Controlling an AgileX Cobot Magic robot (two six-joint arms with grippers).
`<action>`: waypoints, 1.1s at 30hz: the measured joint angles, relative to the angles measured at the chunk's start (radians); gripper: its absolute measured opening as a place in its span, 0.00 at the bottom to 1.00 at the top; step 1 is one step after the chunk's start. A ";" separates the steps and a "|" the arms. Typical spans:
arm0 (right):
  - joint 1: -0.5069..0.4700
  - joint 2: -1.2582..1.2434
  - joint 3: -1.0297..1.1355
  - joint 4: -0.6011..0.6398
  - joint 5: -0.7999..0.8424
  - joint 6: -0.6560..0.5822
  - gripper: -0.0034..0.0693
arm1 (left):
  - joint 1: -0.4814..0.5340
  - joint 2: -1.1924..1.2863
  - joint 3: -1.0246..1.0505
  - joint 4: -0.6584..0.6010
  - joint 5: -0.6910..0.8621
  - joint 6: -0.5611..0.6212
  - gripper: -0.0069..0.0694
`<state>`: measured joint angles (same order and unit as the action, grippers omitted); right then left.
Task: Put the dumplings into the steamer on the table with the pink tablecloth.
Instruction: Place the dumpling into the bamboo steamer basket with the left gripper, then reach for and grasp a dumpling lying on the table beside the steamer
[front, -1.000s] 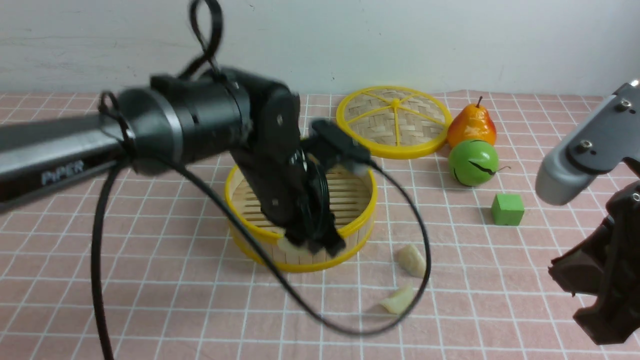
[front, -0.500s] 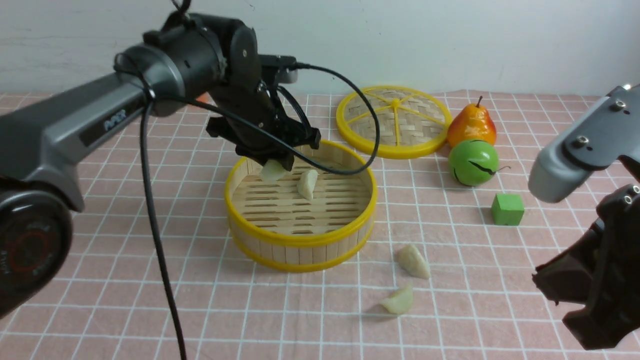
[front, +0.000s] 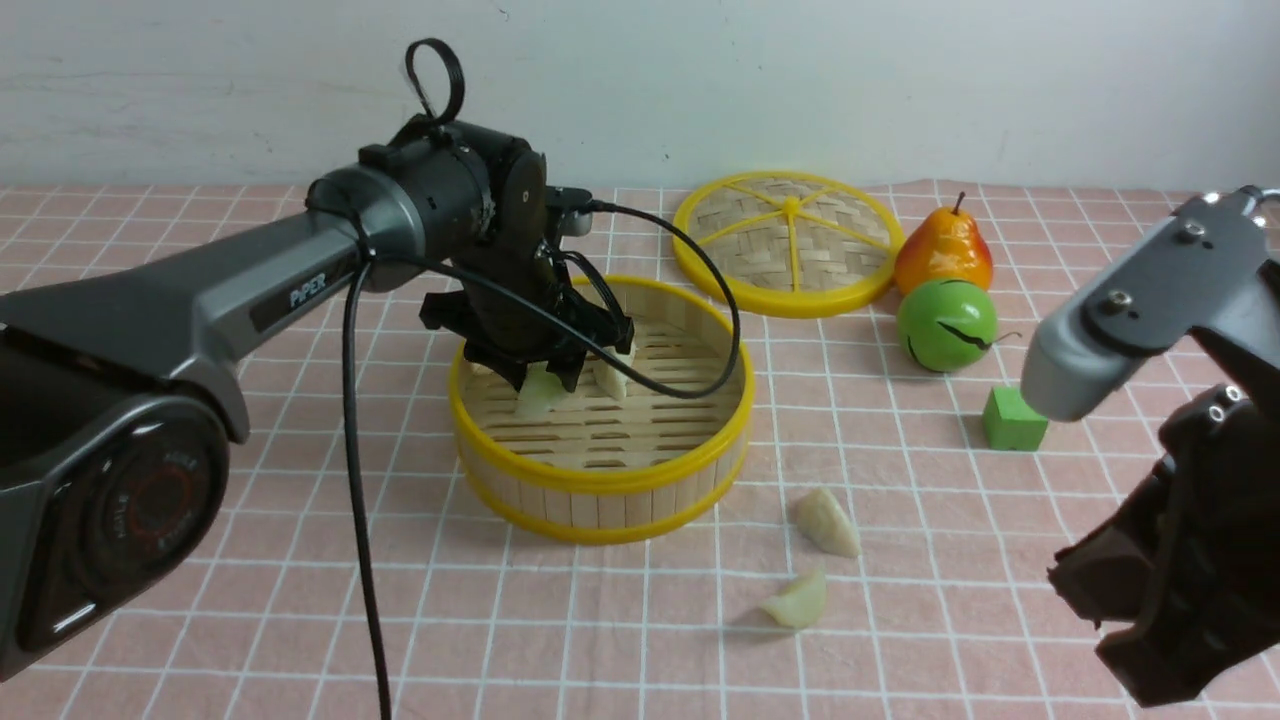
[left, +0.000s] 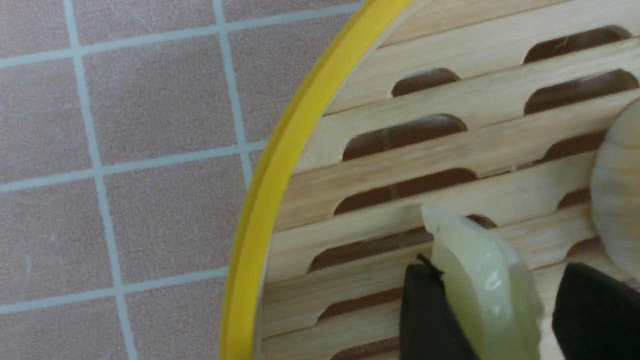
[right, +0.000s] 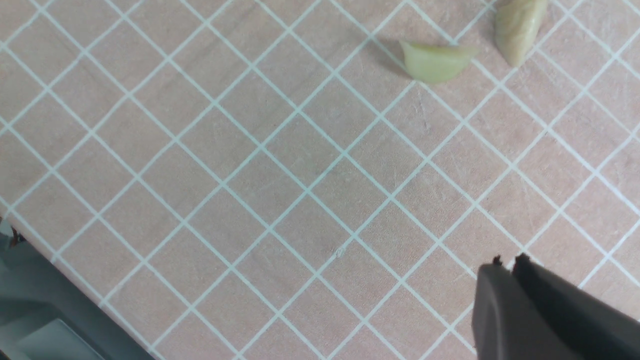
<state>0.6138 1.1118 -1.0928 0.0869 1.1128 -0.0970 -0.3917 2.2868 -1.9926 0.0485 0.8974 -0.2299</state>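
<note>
The steamer (front: 600, 482) stands mid-table on the pink tablecloth (front: 300, 560). My left gripper (front: 545, 378) reaches down into it near the left rim (left: 260, 200). Its jaws stand open around a pale green dumpling (left: 480, 280) that rests on the slatted floor. The dumpling leans on one finger (left: 425, 315), and a gap shows at the other. A second dumpling (front: 612, 380) lies just beside it inside. Two more dumplings (front: 827, 522) (front: 797, 603) lie on the cloth in front of the steamer to the right, one cream (right: 517, 27), one greenish (right: 435, 61). My right gripper (right: 507, 262) hovers shut and empty over bare cloth at the near right.
The flat woven lid (front: 790, 245) lies behind the steamer. To its right are a pear (front: 945, 250), a green round fruit (front: 947, 325) and a green cube (front: 1015, 418). The left arm's cable (front: 360, 500) hangs down over the cloth. The table's edge (right: 50, 320) shows under the right wrist.
My left arm swung from the steamer's front wall to over its back left, then lowered the dumpling onto the slats, and its jaws widened. The right arm crept slightly left.
</note>
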 joint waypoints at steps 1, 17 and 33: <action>0.000 0.015 0.000 0.001 0.003 -0.018 0.11 | 0.000 -0.011 -0.003 0.000 0.010 0.000 0.61; 0.000 0.249 -0.185 0.000 -0.018 -0.198 0.12 | -0.021 -0.494 -0.093 -0.041 0.313 0.071 0.37; 0.000 0.670 -0.190 0.020 -0.248 -0.434 0.84 | -0.023 -0.982 0.497 -0.006 0.349 0.052 0.07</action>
<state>0.6138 1.7822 -1.2826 0.1071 0.8646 -0.5305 -0.4145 1.3044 -1.4960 0.0422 1.2461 -0.1775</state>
